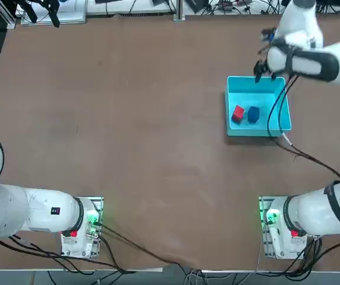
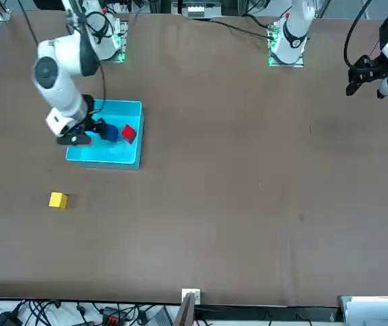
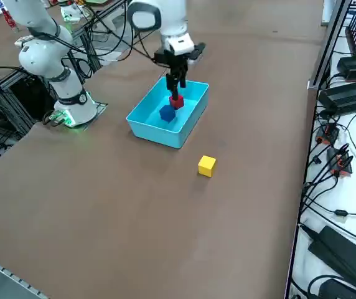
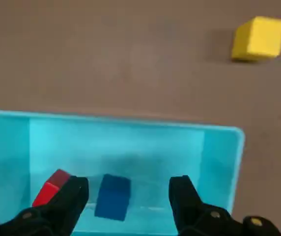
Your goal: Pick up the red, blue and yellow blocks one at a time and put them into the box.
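Two in the box [image 1: 280, 101] already: the red block [image 4: 51, 188] and the blue block [image 4: 112, 196] sit side by side on its floor, close together, though I can't tell if they touch. The yellow block [image 2: 58, 200] is the odd one out, lying on the bare bench [image 2: 248, 204] a little way beyond the box's far wall, on the side away from the robot. The right hand [image 4: 129, 192] hangs above the box near that far wall, fingers spread wide and holding nothing, with the blue block showing in the gap between them.

So yellow looks like the job in hand. To do it cleanly, I'd say lift clear of the box wall first, carry out over the bench, and centre the open fingers squarely over the cube's flat faces before dropping. The cube sits slightly turned, so a small wrist twist would help. Then bring it back high enough to clear the rim and release over an empty patch of floor.
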